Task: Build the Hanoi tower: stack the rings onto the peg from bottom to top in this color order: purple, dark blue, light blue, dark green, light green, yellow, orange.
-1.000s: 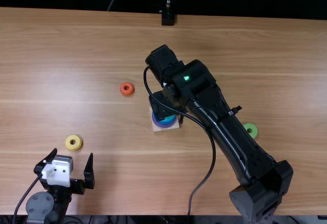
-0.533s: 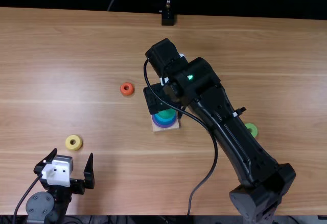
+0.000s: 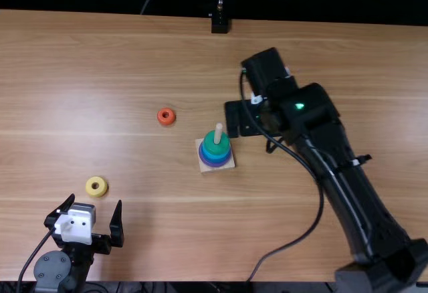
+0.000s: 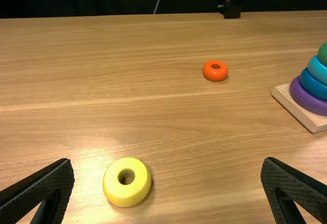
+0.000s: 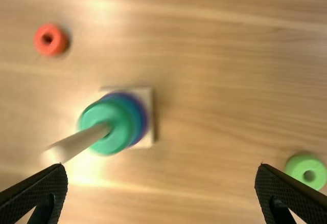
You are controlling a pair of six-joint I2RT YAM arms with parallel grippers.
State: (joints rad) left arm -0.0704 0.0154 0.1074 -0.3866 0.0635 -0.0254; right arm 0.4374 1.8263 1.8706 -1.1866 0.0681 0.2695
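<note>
- Top view: the tower base (image 3: 230,164) is roughly mid-bench (image 3: 334,59), with purple (image 3: 215,164), dark blue (image 3: 215,160), light blue (image 3: 215,154) and dark green (image 3: 212,146) rings stacked in that order, peg (image 3: 219,132) poking out the top.
- Same view: orange ring (image 3: 166,122) sits left of the base, further from the near edge; yellow ring (image 3: 96,192) is toward the near left corner, just past the left gripper (image 3: 94,203). Right gripper (image 3: 252,140) is up near the tower, on its right side.
- Left wrist view: jaws spread wide, yellow ring lying flat on the bench.
- Right wrist view: jaws spread wide too. Light green ring (image 5: 300,166) is on the bench, well apart from the base.
</note>
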